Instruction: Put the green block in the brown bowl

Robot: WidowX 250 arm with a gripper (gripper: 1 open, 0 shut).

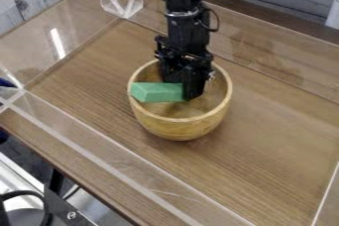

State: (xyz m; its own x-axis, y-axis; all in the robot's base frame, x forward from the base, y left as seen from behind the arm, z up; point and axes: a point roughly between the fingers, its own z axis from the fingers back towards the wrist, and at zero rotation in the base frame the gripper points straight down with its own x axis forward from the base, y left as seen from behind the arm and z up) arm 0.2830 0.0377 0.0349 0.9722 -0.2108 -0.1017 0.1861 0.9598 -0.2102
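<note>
The brown bowl [180, 131] stands in the middle of the wooden tabletop. My gripper [185, 88] points steeply down into it from above, its black fingers reaching below the rim. They are shut on the right end of the green block [154, 92]. The block lies nearly level and reaches to the left only as far as the bowl's left wall. The fingertips and the bowl's floor under them are hidden behind the block and the fingers.
Low clear plastic walls [79, 156] fence the tabletop on the front and left sides. A small clear folded stand [125, 1] sits at the back left. Bare wood surrounds the bowl on every side.
</note>
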